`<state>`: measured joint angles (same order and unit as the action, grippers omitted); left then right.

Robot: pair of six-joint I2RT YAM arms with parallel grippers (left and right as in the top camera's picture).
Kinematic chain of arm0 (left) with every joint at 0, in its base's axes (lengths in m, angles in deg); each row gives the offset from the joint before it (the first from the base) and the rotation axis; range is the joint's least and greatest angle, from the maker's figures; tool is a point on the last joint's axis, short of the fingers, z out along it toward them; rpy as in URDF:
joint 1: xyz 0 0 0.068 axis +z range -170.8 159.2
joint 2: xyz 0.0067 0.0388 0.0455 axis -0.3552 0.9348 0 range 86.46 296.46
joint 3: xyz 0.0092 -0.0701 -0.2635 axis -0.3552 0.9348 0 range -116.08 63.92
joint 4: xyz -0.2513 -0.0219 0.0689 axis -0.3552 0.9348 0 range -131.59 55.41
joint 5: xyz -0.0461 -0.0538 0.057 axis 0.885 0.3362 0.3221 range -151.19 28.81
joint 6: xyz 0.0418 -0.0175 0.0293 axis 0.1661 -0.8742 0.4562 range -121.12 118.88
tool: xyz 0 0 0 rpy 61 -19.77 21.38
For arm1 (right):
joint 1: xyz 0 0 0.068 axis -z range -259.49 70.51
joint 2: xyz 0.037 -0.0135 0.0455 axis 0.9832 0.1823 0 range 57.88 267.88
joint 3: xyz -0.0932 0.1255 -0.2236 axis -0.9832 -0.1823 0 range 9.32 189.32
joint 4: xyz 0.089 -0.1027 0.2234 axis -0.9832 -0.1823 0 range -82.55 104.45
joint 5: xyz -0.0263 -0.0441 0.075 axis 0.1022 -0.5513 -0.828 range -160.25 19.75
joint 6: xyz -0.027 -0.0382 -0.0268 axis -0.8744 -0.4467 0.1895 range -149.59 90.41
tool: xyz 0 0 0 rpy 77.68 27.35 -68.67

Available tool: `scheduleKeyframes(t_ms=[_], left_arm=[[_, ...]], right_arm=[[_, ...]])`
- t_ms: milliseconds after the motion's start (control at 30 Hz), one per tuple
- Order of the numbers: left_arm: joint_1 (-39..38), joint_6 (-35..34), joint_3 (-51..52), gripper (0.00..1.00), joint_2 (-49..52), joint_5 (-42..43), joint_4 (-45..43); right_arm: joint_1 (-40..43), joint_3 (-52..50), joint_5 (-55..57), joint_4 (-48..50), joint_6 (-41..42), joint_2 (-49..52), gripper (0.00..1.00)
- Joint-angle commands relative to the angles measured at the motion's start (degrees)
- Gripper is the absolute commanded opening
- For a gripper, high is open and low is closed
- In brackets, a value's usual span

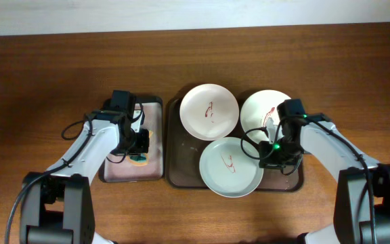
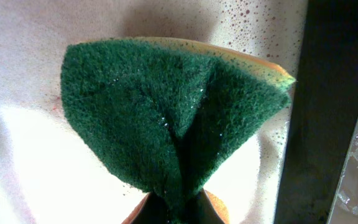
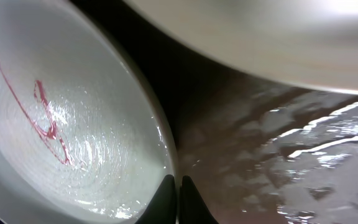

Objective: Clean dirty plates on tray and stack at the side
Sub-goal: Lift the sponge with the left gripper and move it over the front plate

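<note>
Three dirty plates lie on the dark brown tray (image 1: 181, 177): one at the back left (image 1: 209, 110), one at the back right (image 1: 263, 108) and one at the front (image 1: 230, 167), each with a red smear. My right gripper (image 1: 271, 153) is shut on the front plate's right rim; in the right wrist view the fingers (image 3: 179, 185) pinch the rim of the smeared plate (image 3: 61, 124). My left gripper (image 1: 141, 144) is over the small pink tray, shut on a green sponge (image 2: 166, 118), which is folded between the fingers (image 2: 176, 210).
The smaller black-rimmed tray (image 1: 131, 173) with a pale pink, speckled inside (image 2: 30, 155) sits left of the brown tray. The back right plate's underside (image 3: 260, 37) hangs over wet brown tray floor (image 3: 247, 155). Wooden table surrounds both trays.
</note>
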<state>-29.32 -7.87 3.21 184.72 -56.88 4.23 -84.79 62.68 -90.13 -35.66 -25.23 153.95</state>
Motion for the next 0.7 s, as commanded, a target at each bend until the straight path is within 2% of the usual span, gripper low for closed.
scheduleKeyframes(t_ms=[0, 667], left_arm=[[-0.1, -0.6, -1.0, 0.0, -1.2, 0.9, -0.1], [-0.1, -0.5, -1.0, 0.0, -1.2, 1.3, 0.6]], right_arm=[[-1.4, 0.9, -0.7, 0.0, 0.7, 0.5, 0.04], [-1.5, 0.9, -0.7, 0.2, 0.6, 0.5, 0.04]])
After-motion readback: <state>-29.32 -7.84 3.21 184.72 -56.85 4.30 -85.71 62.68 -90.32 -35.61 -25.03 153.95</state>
